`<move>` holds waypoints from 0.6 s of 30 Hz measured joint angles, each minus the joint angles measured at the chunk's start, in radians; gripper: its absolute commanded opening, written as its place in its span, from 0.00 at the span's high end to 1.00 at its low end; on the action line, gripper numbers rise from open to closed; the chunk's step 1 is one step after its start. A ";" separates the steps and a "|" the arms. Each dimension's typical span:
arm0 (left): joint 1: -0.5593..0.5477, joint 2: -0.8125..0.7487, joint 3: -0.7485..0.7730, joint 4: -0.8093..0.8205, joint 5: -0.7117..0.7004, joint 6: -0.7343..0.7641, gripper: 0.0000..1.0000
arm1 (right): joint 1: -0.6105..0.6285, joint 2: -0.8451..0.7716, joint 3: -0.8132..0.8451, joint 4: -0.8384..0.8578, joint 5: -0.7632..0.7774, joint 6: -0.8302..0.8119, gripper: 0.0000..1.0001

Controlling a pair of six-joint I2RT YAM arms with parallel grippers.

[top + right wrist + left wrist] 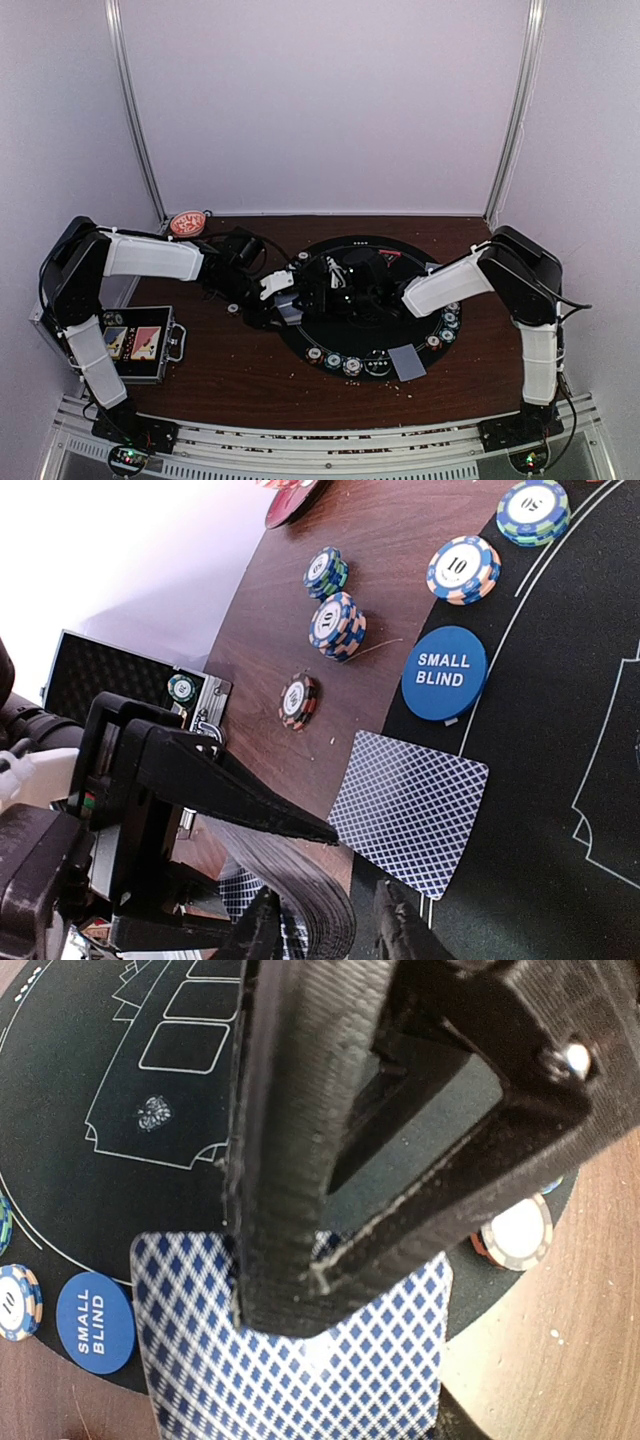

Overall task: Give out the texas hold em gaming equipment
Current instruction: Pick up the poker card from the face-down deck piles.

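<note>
While chips (463, 569) and the small-blind button (443, 673) already ring the mat (560, 730) and one card (410, 825) lies over its front edge, most dealing looks undone: left tool (285, 303) clenches the deck (305, 880); right tool (325, 925) straddles its end, grip unclear.

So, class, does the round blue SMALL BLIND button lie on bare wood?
No, the round blue SMALL BLIND button sits on the black mat, near its edge.

Round black mat (380, 335), grey card (407, 362) near edge
</note>
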 measured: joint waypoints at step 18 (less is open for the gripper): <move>0.005 0.007 0.010 -0.002 0.000 0.000 0.52 | -0.004 -0.068 -0.006 -0.072 0.055 -0.042 0.76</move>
